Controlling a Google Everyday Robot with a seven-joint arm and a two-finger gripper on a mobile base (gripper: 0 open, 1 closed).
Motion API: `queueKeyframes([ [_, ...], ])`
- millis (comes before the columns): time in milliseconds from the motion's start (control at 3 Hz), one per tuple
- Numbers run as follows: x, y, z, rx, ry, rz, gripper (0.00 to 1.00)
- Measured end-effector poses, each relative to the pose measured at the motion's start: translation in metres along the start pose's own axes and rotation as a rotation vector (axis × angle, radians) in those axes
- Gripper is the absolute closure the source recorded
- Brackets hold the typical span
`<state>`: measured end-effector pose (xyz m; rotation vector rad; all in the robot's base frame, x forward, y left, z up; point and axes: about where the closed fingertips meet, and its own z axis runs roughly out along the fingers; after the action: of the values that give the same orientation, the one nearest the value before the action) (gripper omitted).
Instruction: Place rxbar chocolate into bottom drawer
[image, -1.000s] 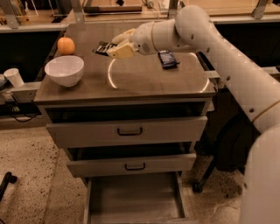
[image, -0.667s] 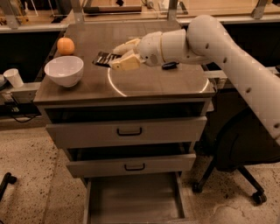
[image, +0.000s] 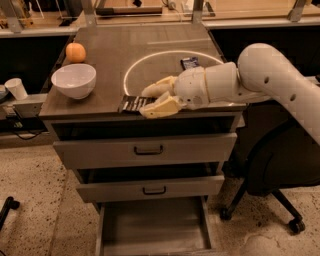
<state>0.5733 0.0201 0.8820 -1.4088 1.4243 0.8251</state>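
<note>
My gripper (image: 146, 101) reaches in from the right and is shut on the rxbar chocolate (image: 132, 104), a flat black bar with pale lettering. The bar sticks out to the left of my pale fingers (image: 159, 107), over the front edge of the cabinet top. The bottom drawer (image: 152, 231) is pulled out at the foot of the cabinet, a wide grey tray with nothing in it, straight below my gripper.
A white bowl (image: 73, 80) and an orange (image: 75, 52) sit at the left of the cabinet top (image: 115, 50). A dark-blue bar (image: 190, 62) lies at the right. Two drawers with black handles (image: 148, 150) are slightly open. An office chair (image: 280, 170) stands to the right.
My gripper has carried the rxbar chocolate from the back middle of the top forward to its front edge. The view has not shifted.
</note>
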Motion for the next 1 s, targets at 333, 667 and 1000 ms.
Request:
queueKeyframes([
  [333,0.007,0.006,-0.003,-0.004,0.009,0.009,1.0],
  [667,0.023,0.007,0.003,-0.009,-0.001,0.046,1.0],
  [1000,0.074,0.017,0.017,0.013,-0.032,0.095,1.0],
])
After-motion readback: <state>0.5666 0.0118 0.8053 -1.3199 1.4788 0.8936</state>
